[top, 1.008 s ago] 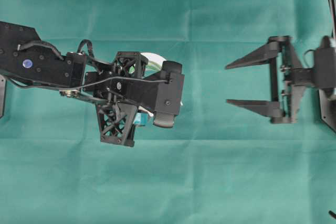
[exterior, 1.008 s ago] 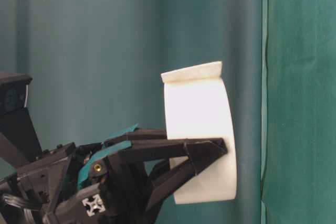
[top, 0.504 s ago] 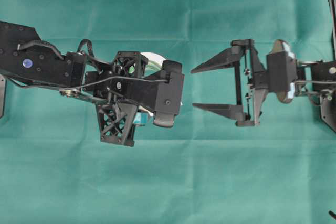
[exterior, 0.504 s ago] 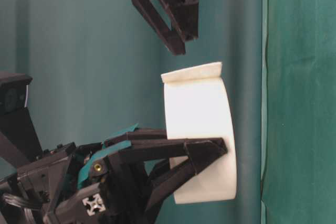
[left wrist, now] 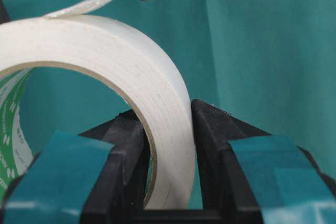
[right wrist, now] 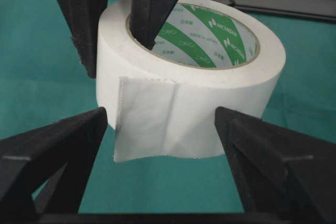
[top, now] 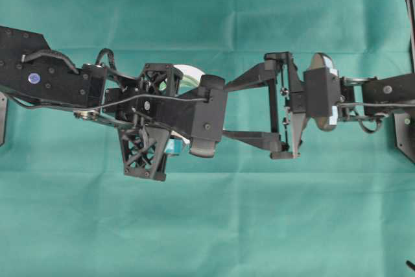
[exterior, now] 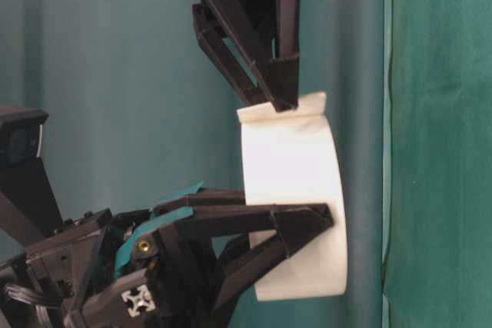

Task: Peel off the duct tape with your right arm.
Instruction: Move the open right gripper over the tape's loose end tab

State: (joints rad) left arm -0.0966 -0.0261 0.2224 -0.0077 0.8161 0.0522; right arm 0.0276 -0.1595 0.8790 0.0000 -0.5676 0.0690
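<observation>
Left side, overhead view: my left gripper (top: 194,124) is clenched on the duct tape (right wrist: 189,77), one finger inside the core and one against the outer wall, as the left wrist view confirms. The roll is held clear of the green cloth (top: 207,225), its open face turned upward toward the overhead camera.

Centre: the loose end of the tape, a folded tab (right wrist: 152,121), stands off the outer wall of the roll and faces my right arm. In the table-level view it juts out just past the roll's edge.

Right side: my right gripper (top: 249,108) is released, jaws spread wide, one finger on each side of the tab. No contact with the tab can be confirmed from these views (one fingertip appears at or just beside it).

Handling assessment: the roll is probably light and rigid on its cardboard core. The tab is thin, soft and flexible, so it may buckle if pushed. Take hold across the tab's flat faces, near its free edge, then pull away from the roll.
</observation>
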